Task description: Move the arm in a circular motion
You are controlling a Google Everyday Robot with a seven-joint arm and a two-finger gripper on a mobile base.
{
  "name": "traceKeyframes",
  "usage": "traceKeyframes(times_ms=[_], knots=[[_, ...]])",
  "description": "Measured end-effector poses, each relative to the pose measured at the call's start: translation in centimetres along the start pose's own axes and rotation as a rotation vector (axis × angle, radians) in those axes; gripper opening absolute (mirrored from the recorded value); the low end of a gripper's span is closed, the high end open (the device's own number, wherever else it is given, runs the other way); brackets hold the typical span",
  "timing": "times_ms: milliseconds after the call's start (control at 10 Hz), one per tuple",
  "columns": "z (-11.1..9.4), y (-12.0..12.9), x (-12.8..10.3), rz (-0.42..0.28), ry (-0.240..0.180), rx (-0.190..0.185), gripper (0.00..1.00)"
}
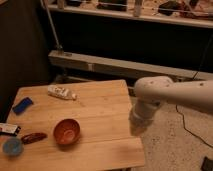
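Note:
The cream-white arm [175, 92] reaches in from the right edge, its thick rounded segment lying across the right side of the view. It bends down at a rounded joint, and the tapered gripper [138, 126] hangs from it, pointing downward just past the right edge of the wooden table [100, 110]. The gripper holds nothing that I can see.
On the table lie a red-brown bowl [67, 131], a white bottle on its side [61, 92], a blue flat object [23, 105], a small dark red item [33, 138], a blue round lid [12, 147] and a packet [8, 129] at the left edge. A metal rail and dark shelving stand behind.

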Motion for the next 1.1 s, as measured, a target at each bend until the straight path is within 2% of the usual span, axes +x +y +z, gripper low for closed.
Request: traceKeyframes(times_ms=[100, 200, 300, 400, 500, 600, 700, 800, 900, 1000, 1100], knots=[[-1.9, -5.1, -3.6, 0.115, -0.061, 0.040, 0.09], [-3.4, -7.8, -7.1, 0.184, -0.117, 0.057, 0.09], [-5.4, -10.0, -12.4, 0.258, -0.212, 0.051, 0.09], [-6.3, -10.1, -15.7, 0.287, -0.265, 0.031, 0.09], [-6.9, -8.2, -20.0, 0.304, -0.324, -0.011, 0.09], [-6.6, -4.2, -23.6, 0.292, -0.353, -0.065, 0.09], [-5.3, 1.8, -26.0, 0.245, -0.341, -0.114, 0.09], [-4.3, 5.6, -27.0, 0.204, -0.323, -0.134, 0.09], [-3.2, 10.1, -28.3, 0.129, -0.300, -0.143, 0.09], [-2.4, 12.7, -29.0, 0.075, -0.283, -0.135, 0.09], [-1.7, 16.5, -29.7, -0.009, -0.265, -0.126, 0.09]])
